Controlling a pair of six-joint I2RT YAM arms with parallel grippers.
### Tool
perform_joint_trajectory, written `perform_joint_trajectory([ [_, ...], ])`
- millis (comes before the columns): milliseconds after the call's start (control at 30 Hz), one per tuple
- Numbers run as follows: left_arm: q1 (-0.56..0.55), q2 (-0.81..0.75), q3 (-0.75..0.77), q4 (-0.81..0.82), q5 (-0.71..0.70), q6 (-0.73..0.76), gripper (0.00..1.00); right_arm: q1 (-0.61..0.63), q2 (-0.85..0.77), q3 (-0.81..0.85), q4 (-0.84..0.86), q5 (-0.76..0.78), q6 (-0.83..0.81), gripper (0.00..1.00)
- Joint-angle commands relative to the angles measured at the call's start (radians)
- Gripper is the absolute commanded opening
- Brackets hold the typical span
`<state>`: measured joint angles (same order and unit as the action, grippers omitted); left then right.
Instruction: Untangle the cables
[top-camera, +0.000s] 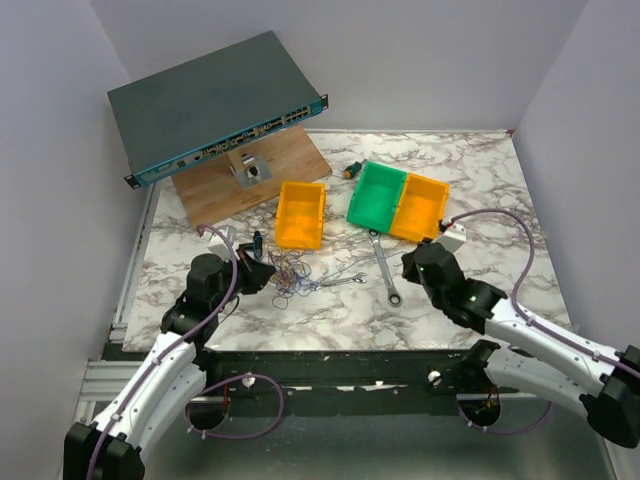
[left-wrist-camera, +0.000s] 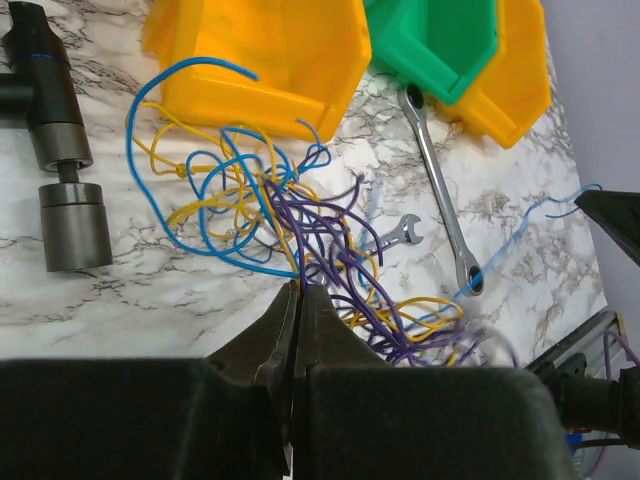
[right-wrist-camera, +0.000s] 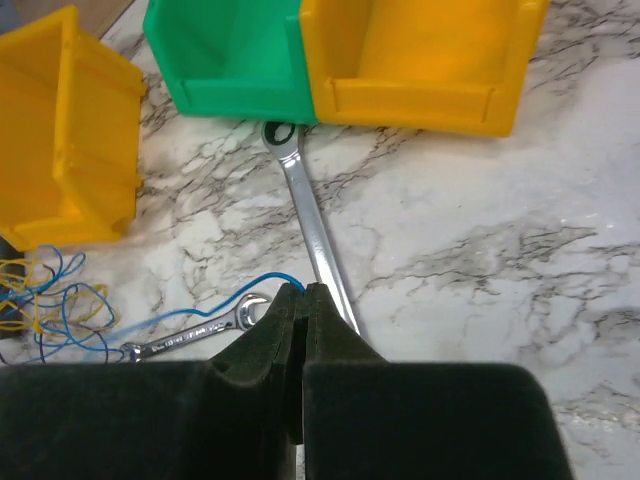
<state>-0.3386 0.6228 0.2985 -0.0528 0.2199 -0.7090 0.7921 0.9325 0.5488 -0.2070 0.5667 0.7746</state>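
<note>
The thin blue, yellow and purple cables (left-wrist-camera: 300, 225) are seen lying in a loose tangle on the white marbled desk (top-camera: 480, 200). They sit just beside the lone yellow plastic bin (top-camera: 300, 213), on its side nearer the arm bases (this bin stands apart from the joined green and yellow pair). The fingers of the left end effector (left-wrist-camera: 300, 292) are pressed together at the left edge of the tangle, and purple and yellow strands are pinched at the tips. A single blue strand is drawn out of the tangle, away from the bin to the right. Its end is pinched between the closed fingers of the right end effector (right-wrist-camera: 303, 292). A long silver metal wrench (right-wrist-camera: 315, 235) lies flat to the right of the bin, passing under the right fingertips. A small silver open-ended wrench (right-wrist-camera: 195, 335) lies between it and the tangle. A dark cylindrical metal tool (left-wrist-camera: 60, 170) rests near the bin's left corner.
</note>
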Motion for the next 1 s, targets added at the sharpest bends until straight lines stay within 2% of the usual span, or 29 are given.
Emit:
perform_joint_trajectory([
  [0,0.012,-0.020,-0.027,0.012,0.039,0.000,0.00,-0.022,-0.095,-0.031,-0.065,0.112,0.006,0.01],
  [33,0.012,-0.009,-0.025,0.043,0.082,0.012,0.00,-0.021,-0.099,-0.033,-0.029,0.044,-0.040,0.01],
  [67,0.012,0.009,-0.024,0.071,0.130,0.019,0.00,-0.021,-0.099,-0.037,0.023,-0.060,-0.114,0.05],
  [100,0.012,0.024,-0.024,0.111,0.173,0.020,0.00,-0.021,-0.093,-0.038,0.064,-0.160,-0.171,0.15],
  [200,0.010,0.076,-0.021,0.209,0.299,-0.002,0.00,-0.021,-0.060,-0.033,0.167,-0.470,-0.257,0.60],
  [233,0.008,0.092,-0.018,0.241,0.331,-0.008,0.00,-0.021,-0.044,-0.037,0.221,-0.552,-0.281,0.69],
  [300,-0.006,0.109,-0.005,0.277,0.370,-0.015,0.00,-0.020,-0.015,-0.047,0.310,-0.713,-0.289,0.76],
  [467,-0.084,0.114,0.026,0.312,0.369,-0.007,0.00,-0.015,0.094,-0.044,0.503,-1.030,-0.271,0.76],
  [533,-0.118,0.122,0.041,0.312,0.349,-0.005,0.00,0.009,0.143,-0.029,0.546,-1.078,-0.274,0.76],
  [833,-0.173,0.171,0.070,0.329,0.302,-0.009,0.00,0.158,0.293,0.026,0.614,-1.063,-0.299,0.71],
  [967,-0.181,0.188,0.072,0.329,0.298,-0.009,0.00,0.165,0.303,0.005,0.664,-1.024,-0.269,0.59],
])
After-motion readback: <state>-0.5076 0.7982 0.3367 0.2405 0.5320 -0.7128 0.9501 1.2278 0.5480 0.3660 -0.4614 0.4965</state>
